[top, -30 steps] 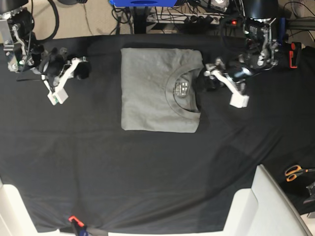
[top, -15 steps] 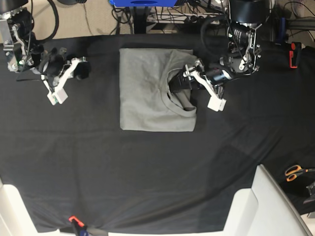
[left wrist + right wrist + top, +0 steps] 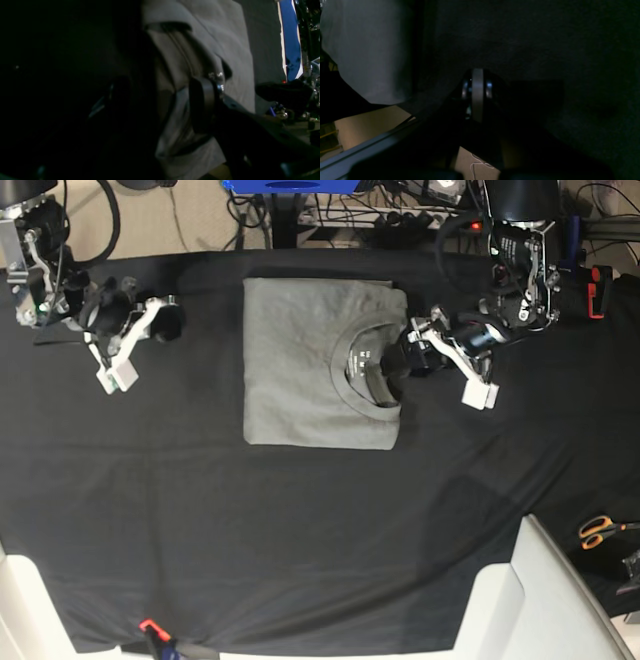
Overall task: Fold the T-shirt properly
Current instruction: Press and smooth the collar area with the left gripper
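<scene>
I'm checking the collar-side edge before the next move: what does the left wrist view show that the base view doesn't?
Only the left wrist view shows the collar-side folds of the T-shirt up close, with one of the left gripper's dark fingers set against the cloth; whether it pinches cloth cannot be told. Only the base view shows the whole folded rectangle, the printed label inside the collar, the right gripper resting apart on the black table cloth, and the scissors. Both show the grey shirt lying on the cloth.
</scene>
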You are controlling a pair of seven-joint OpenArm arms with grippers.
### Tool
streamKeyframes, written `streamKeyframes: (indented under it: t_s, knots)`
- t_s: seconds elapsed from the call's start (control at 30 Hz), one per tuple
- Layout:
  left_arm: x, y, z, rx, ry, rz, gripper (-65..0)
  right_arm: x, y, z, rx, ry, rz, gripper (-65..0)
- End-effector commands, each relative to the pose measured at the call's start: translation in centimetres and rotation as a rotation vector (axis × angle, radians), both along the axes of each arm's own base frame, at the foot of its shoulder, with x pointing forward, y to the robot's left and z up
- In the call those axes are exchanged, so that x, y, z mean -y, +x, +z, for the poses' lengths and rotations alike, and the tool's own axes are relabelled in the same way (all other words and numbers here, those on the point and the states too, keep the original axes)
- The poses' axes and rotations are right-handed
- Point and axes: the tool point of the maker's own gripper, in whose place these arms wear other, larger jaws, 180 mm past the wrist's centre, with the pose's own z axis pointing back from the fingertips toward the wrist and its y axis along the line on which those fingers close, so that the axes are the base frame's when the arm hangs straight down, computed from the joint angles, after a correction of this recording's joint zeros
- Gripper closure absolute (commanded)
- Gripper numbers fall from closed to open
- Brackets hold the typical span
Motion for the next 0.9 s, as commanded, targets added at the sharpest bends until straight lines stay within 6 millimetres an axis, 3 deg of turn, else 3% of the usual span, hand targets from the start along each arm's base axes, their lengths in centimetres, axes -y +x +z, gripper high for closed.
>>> streamKeyframes:
  t_s: [0.0,0.17,0.33,0.4,0.47,0.53,0.7,0.87]
  knots:
    - [-0.4,1.0,1.1,0.050,-0.009,0.005,-36.4,0.4,0.9,0.8,0.036,0.008,-0.003,-0.2]
    - [-0.3,0.9,1.1,0.049,-0.010,0.004,-36.4,0.4,1.0,0.8,0.035,0.009,-0.005,-0.2]
    - [-0.2,1.0,1.2,0.050,-0.018,0.008,-37.7,1.0,0.1,-0.6,-0.013,0.001,-0.024,-0.2]
    - [-0.3,1.0,1.2,0.050,-0.015,0.006,-44.1,1.1,0.0,-0.9,-0.021,-0.001,-0.027,-0.2]
    - [-0.3,1.0,1.2,0.051,-0.015,0.006,-57.8,1.1,0.0,-0.9,-0.021,-0.001,-0.027,-0.2]
    - [-0.3,1.0,1.1,0.050,-0.010,0.004,-65.0,1.1,0.0,-0.8,-0.019,0.000,-0.027,-0.2]
    - [-0.2,0.7,0.5,0.030,-0.016,0.006,-65.0,0.9,0.1,-0.6,-0.012,0.003,-0.024,-0.2]
    - [0.4,0.2,-1.6,-0.046,-0.060,0.032,-65.0,0.9,0.1,-0.6,-0.012,0.003,-0.024,-0.2]
